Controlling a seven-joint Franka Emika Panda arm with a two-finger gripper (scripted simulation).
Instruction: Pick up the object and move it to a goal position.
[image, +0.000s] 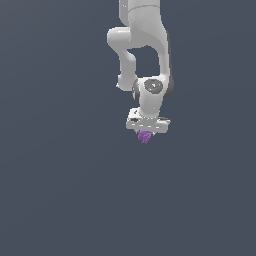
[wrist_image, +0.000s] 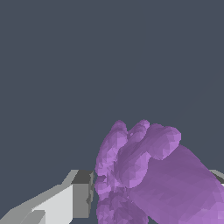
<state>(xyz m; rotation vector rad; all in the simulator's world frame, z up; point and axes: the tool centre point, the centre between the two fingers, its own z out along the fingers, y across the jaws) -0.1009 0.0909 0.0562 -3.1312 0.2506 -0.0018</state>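
In the exterior view the white arm (image: 142, 45) comes down from the upper edge of the frame, bends at its joints and ends in a flat white hand, with the gripper (image: 146, 131) pointing downward. The purple object (image: 145, 136) sits directly under that hand, touching its underside, a tiny lumpy shape far smaller than the hand above it. The fingers are too small here to make out separately; the object hides them or fills the space between them. Around everything there is only plain dark grey-blue, with no edge, corner or shadow visible, so whether the object is resting on a surface or lifted clear cannot be told from this view.

In the wrist view the object (wrist_image: 148, 179) is large and close, a knobbly purple mass with several rounded prongs bunched at its far end. One finger (wrist_image: 81, 192), white with a darker grey tip, lies right against one flank of the object. On the opposite flank only a thin grey sliver shows at the frame edge. The fingers appear to be pinching the object between them.
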